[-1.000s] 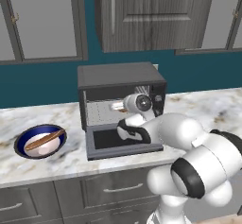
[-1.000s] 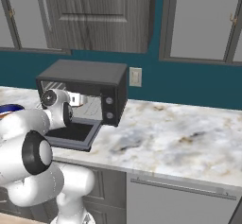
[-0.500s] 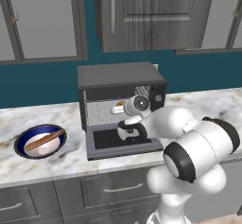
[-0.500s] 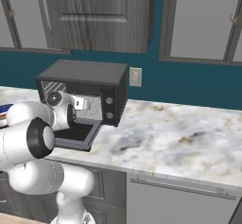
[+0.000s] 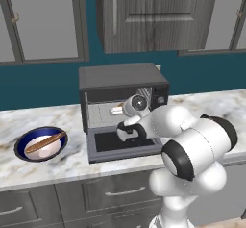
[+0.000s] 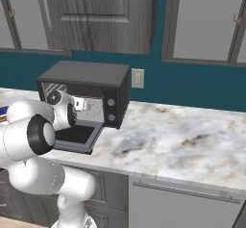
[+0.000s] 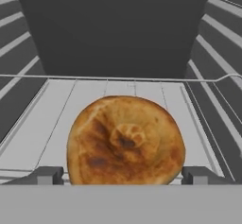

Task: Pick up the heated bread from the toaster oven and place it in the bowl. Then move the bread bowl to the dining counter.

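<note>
Small round golden-brown bun (image 7: 125, 140): on the wire rack inside the dark grey boxy toaster oven (image 5: 122, 81), door dropped open. Hand view alone shows the bun between the spread fingertips (image 7: 46, 175), none touching it. Left base view alone shows the whole blue-rimmed, white-lined bowl (image 5: 41, 144), holding a brown stick, left of the oven. Since half a second ago, the two-finger gripper (image 5: 124, 132) has pushed further into the oven mouth.

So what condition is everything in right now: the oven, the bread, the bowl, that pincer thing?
toaster oven: door dropped open.
heated bread: lying on the rack inside, between the fingertips.
pincer: open, one fingertip either side of the bread.
bowl: upright on the counter, a brown stick across it.
</note>
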